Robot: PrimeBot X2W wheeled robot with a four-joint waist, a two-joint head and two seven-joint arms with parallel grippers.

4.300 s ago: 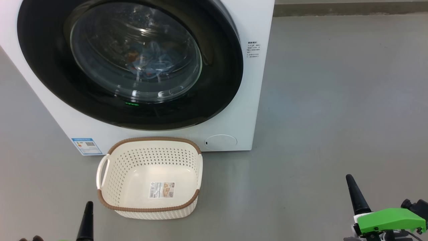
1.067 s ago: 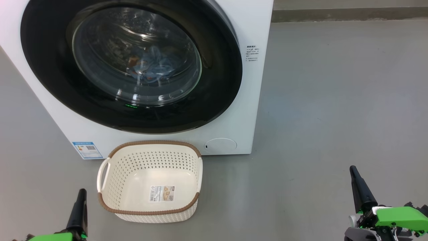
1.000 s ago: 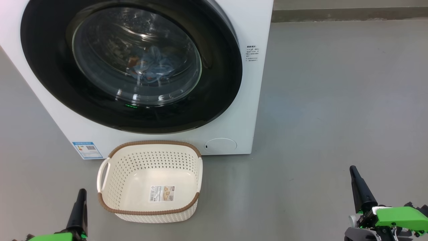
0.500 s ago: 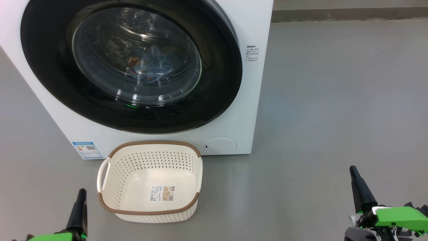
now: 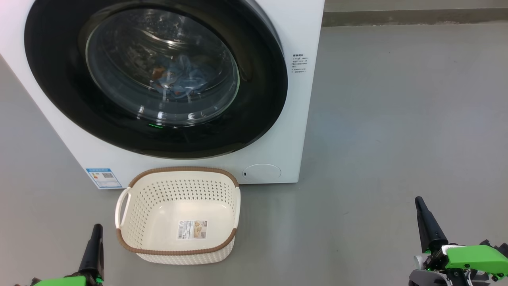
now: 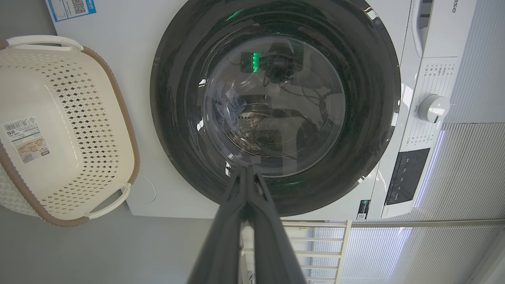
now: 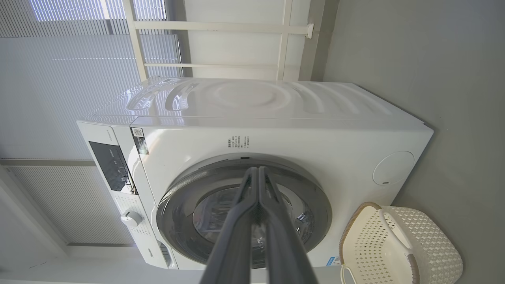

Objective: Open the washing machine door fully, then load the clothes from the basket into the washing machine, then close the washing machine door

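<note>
The white washing machine (image 5: pixel 293 119) stands with its round black washing machine door (image 5: pixel 154 75) flat against the front. Blue clothes (image 5: pixel 182 79) with orange-brown spots lie inside the drum behind the glass. On the floor in front sits the cream basket (image 5: pixel 131 222), holding nothing but its paper label. My left gripper (image 5: pixel 96 227) is shut at the lower left, just left of the basket. At the lower right my right gripper (image 5: pixel 418 200) is shut, well clear of the machine. Each wrist view shows its own fingers pressed together, left gripper (image 6: pixel 246 169) and right gripper (image 7: pixel 257 169), facing the door.
Grey floor (image 5: pixel 397 119) stretches to the right of the machine. A blue energy sticker (image 5: pixel 103 177) and a round service flap (image 5: pixel 262 172) mark the machine's lower front. The control panel and dial (image 6: pixel 433 107) sit at the machine's top. Window blinds and a white rail (image 7: pixel 221 27) stand behind it.
Over the last second nothing has moved. Since about four seconds ago the camera has shifted slightly, and both grippers now show a little higher in the head view.
</note>
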